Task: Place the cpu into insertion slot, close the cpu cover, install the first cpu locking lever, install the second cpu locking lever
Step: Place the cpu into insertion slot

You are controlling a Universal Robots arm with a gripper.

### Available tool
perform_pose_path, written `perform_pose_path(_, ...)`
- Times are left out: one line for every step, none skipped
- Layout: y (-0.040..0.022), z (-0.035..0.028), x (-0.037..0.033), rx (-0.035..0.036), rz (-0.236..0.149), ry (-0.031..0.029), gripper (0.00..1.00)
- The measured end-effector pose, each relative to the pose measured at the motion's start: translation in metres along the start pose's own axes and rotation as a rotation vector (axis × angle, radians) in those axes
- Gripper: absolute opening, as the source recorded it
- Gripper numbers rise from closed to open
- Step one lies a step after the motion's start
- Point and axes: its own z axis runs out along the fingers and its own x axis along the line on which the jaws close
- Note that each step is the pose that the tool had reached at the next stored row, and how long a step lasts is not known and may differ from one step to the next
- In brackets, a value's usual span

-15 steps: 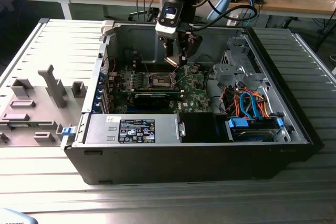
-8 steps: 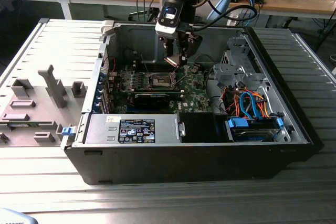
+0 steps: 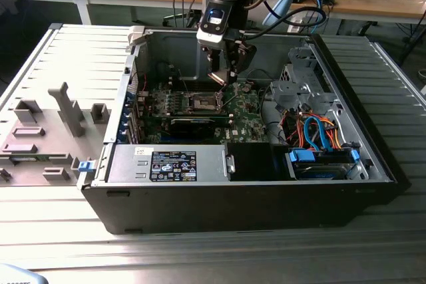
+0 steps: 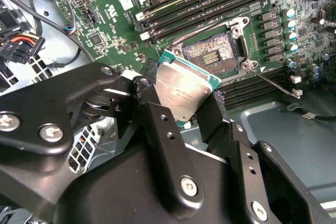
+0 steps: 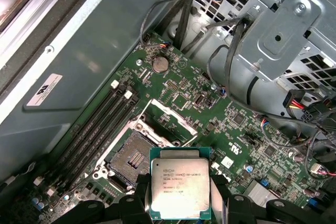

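So the cpu (image 5: 180, 188) is pinched by its two opposite edges in the gripper (image 5: 180, 195), fingers closed snug on it, metal top facing the first wrist camera. It hangs in the air over the green motherboard (image 5: 231, 124), near the insertion slot (image 5: 134, 157) but off to one side, not in it. In the second wrist view the chip (image 4: 184, 92) looks tilted against the socket (image 4: 215, 53), which sits open with its contact field bare. The cpu cover (image 5: 176, 121) seems to be flipped up at the socket's edge. Our worry: if the chip goes down skewed or rotated off the socket's outline, a corner lands first and mashes those contacts. It's an edge-only hold too, so we think a bump on the raised cover or the socket's metal rim could twist it loose inside the computer case (image 3: 266, 197).
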Motion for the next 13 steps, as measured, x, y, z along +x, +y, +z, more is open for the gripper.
perform_pose_path(0.0000, 0.0001, 0.0000, 0.0001, 0.001, 0.0000, 0.55)
perform_pose_path(0.0000, 0.0001, 0.0000, 0.0001, 0.002, 0.0000, 0.55)
perform_pose_path(0.0000, 0.0002, 0.0000, 0.0002, 0.003, -0.0001, 0.55)
perform_pose_path(0.0000, 0.0002, 0.0000, 0.0002, 0.004, -0.0001, 0.55)
perform_pose_path(0.0000, 0.0002, 0.0000, 0.0002, 0.005, -0.0001, 0.55)
perform_pose_path(0.0000, 0.0003, 0.0000, 0.0002, 0.006, -0.0001, 0.55)
perform_pose_path(0.0000, 0.0003, 0.0000, 0.0003, 0.007, -0.0002, 0.55)
perform_pose_path(0.0000, 0.0004, 0.0000, 0.0003, 0.007, -0.0001, 0.55)
perform_pose_path(0.0000, 0.0004, 0.0000, 0.0003, 0.008, -0.0001, 0.55)
perform_pose_path(0.0000, 0.0004, 0.0000, 0.0003, 0.008, -0.0002, 0.55)
perform_pose_path(0.0000, 0.0005, 0.0000, 0.0005, 0.009, -0.0002, 0.55)
perform_pose_path(0.0000, 0.0005, 0.0000, 0.0004, 0.009, -0.0002, 0.55)
perform_pose_path(0.0000, 0.0006, 0.0000, 0.0004, 0.010, -0.0002, 0.55)
